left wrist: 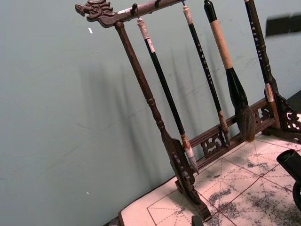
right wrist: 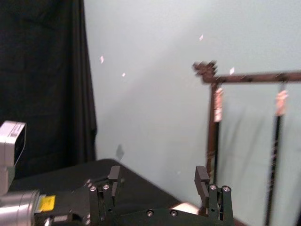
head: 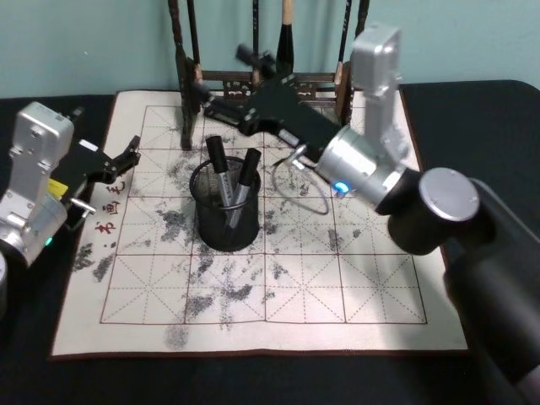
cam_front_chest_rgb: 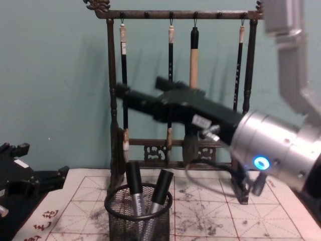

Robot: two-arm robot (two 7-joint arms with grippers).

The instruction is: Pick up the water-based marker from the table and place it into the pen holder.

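The black mesh pen holder (head: 224,226) stands on the ink-stained white mat (head: 337,287), left of its middle. Two grey water-based markers with black caps (head: 221,179) (cam_front_chest_rgb: 159,193) lean inside the holder (cam_front_chest_rgb: 138,218), caps up. My right gripper (head: 224,74) hovers above and behind the holder, in front of the brush rack. It is open, with nothing between its fingers (right wrist: 114,176). In the chest view the right gripper (cam_front_chest_rgb: 141,89) hangs well above the holder's rim. My left gripper (head: 126,156) rests at the mat's left edge, open and empty.
A tall dark wooden brush rack (head: 261,84) (left wrist: 141,80) with several hanging brushes (cam_front_chest_rgb: 194,47) stands along the mat's far edge, close behind the right gripper. The near half of the mat is bare. Dark tabletop (head: 472,110) surrounds the mat.
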